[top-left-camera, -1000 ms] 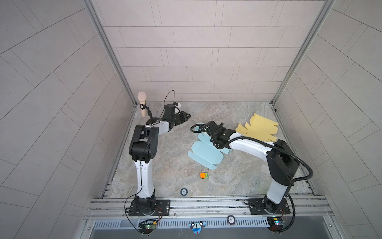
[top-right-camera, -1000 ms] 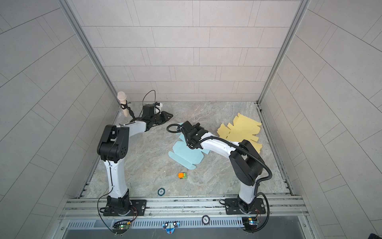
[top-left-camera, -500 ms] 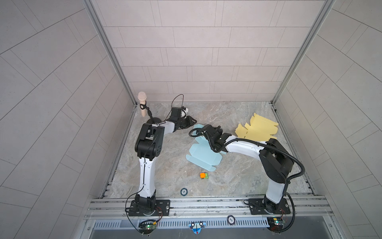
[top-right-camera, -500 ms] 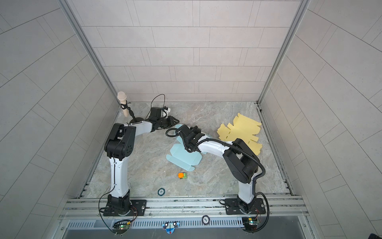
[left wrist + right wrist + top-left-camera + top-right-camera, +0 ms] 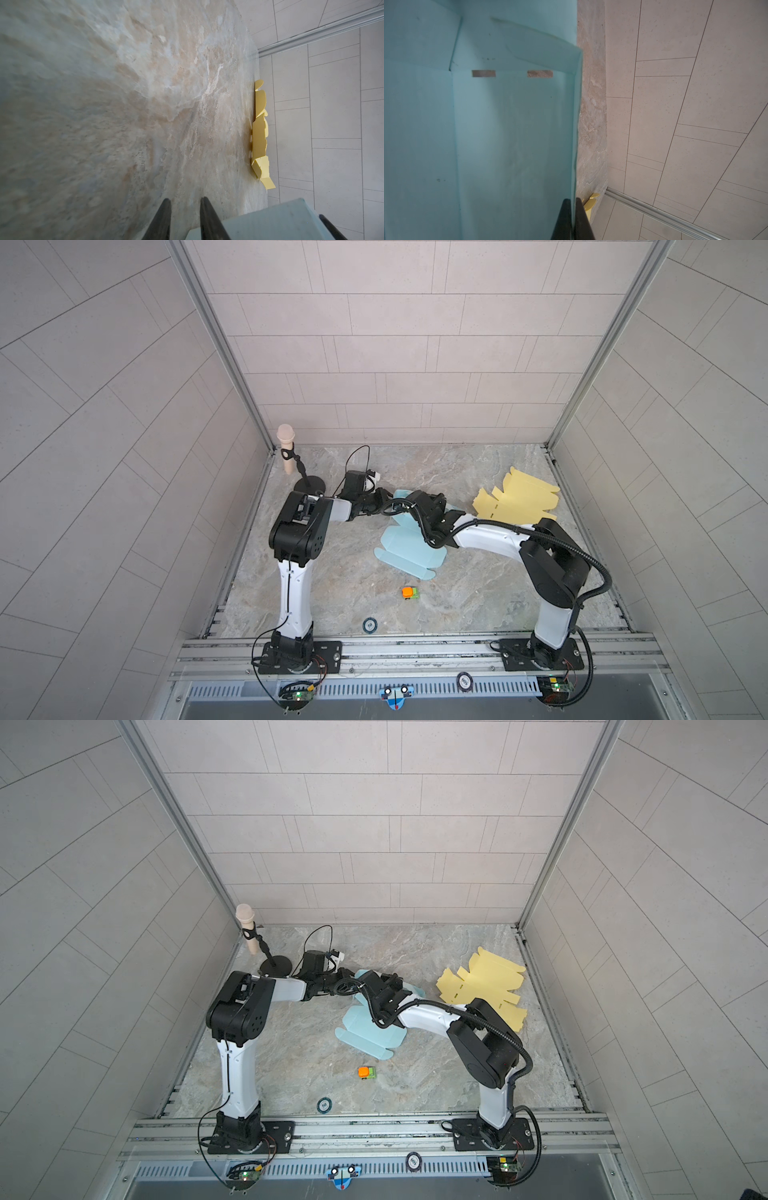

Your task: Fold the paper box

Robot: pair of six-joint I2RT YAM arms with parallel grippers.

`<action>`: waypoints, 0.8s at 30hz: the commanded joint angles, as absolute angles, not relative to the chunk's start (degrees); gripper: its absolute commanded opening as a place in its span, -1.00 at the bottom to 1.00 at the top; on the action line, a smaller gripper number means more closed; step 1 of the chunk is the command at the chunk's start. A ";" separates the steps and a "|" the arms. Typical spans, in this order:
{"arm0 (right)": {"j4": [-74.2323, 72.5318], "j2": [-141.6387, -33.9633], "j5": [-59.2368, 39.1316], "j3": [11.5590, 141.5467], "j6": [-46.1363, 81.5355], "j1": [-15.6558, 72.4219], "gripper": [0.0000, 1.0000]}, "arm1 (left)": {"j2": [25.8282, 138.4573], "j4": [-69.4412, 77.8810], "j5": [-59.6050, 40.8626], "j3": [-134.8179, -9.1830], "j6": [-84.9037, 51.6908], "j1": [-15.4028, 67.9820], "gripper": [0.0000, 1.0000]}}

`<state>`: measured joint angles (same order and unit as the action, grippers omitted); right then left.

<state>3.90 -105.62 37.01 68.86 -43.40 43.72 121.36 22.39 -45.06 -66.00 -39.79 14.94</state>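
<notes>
The paper box is a flat light-blue blank lying mid-table, with its far edge raised. In the right wrist view, one upright flap of the blank is pinched by my right gripper, which is shut on the flap's edge. My left gripper stands open just above the table. Bare marble shows between its fingers, and a blue panel lies against its outer side. In a top view, the left gripper meets the right gripper at the blank's raised far edge.
A yellow flat blank lies at the back right by the wall. A small orange-green toy and a round disc sit near the front. A microphone on a stand occupies the back left corner.
My left arm has swung from the back left toward the centre, bringing its gripper up to the blue blank, with its jaws a little wider. The right gripper has kept its hold and barely moved.
</notes>
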 commanded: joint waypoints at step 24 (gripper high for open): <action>0.78 -101.10 36.67 64.57 -43.95 46.84 -1.00 | 107.16 43.55 -44.52 -42.98 -41.98 17.05 -0.32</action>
